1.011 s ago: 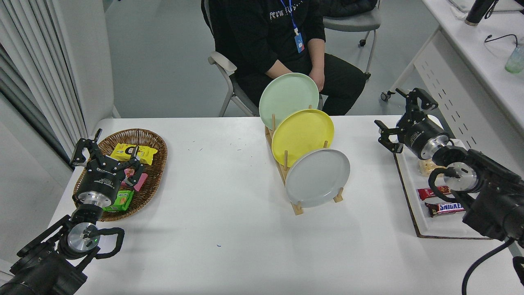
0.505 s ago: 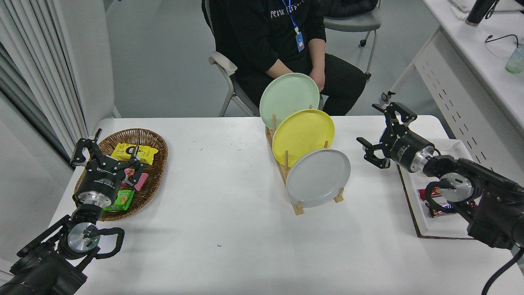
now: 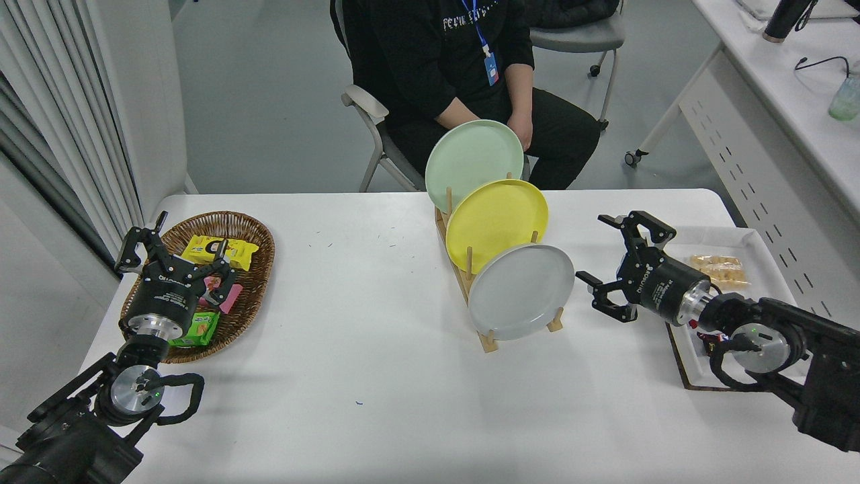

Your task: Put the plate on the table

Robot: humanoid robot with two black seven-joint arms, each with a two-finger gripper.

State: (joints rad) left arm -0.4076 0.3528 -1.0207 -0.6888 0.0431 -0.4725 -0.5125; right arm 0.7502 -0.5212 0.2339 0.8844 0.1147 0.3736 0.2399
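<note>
Since our last check, the right gripper [image 3: 613,261] has dropped leftward (fingers apart), near the plate [image 3: 521,291], which stands light-grey and upright in its rack [image 3: 486,339].

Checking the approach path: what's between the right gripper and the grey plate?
Nothing: in the head view only bare table separates the open right gripper from the grey plate.

Grey plate [image 3: 521,291] upright in wooden rack [image 3: 485,336] on table [image 3: 349,349]; right gripper [image 3: 613,259] open, just beside plate, not touching.
</note>
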